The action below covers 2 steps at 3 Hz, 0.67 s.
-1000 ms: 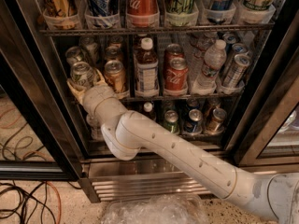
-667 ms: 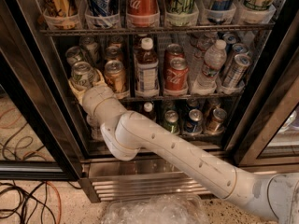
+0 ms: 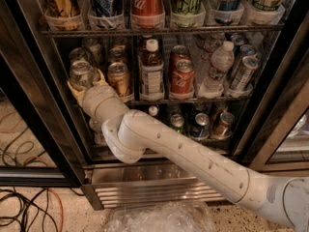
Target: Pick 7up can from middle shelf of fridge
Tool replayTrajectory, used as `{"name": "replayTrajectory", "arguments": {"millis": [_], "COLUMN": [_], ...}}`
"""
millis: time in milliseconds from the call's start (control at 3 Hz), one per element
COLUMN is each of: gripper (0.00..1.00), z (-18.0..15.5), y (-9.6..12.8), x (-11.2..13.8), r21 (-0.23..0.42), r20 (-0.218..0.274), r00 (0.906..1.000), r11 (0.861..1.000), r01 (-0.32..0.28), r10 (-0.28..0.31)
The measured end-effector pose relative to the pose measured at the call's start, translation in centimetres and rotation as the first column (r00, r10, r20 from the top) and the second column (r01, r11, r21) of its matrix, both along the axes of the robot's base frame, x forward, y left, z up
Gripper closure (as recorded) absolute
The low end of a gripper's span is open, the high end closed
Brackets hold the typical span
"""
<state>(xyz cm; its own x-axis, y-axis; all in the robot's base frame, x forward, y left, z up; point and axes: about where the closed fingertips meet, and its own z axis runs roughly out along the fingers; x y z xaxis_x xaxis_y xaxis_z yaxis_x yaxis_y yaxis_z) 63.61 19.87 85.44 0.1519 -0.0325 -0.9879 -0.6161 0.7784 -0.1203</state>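
Note:
The fridge point(image 3: 145, 185) stands open in front of me. The 7up can point(image 3: 81, 72), silver with a plain top, is at the front left of the middle shelf point(image 3: 159, 101). My gripper point(image 3: 85, 83) is at that can, its pale fingers point(image 3: 73, 90) hugging the can from both sides and shut on it. The can is lifted just off the shelf. My white arm point(image 3: 183, 153) runs from the lower right up to the shelf's left end and hides part of the lower rack.
A gold-brown can point(image 3: 119, 79) stands right beside the held can. Further right are a brown bottle point(image 3: 152, 71), red Coca-Cola cans point(image 3: 181, 77) and a water bottle point(image 3: 218, 64). Tall cans fill the shelf above. Dark door frames point(image 3: 29, 105) flank the opening. Cables point(image 3: 24, 207) lie on the floor.

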Motion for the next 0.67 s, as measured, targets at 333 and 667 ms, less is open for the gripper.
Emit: {"name": "replayTrajectory", "arguments": {"millis": [333, 667], "gripper": [1.0, 1.0], "z": [1.6, 3.0], "y": [0.0, -0.1], "x": [0.2, 0.0], "r21": [-0.003, -0.008], "r20": [0.015, 0.026], "r00": [0.9998, 0.9992], "r11": [1.0, 1.0], "r01": [-0.011, -0.03], "r10": [0.011, 0.03]}}
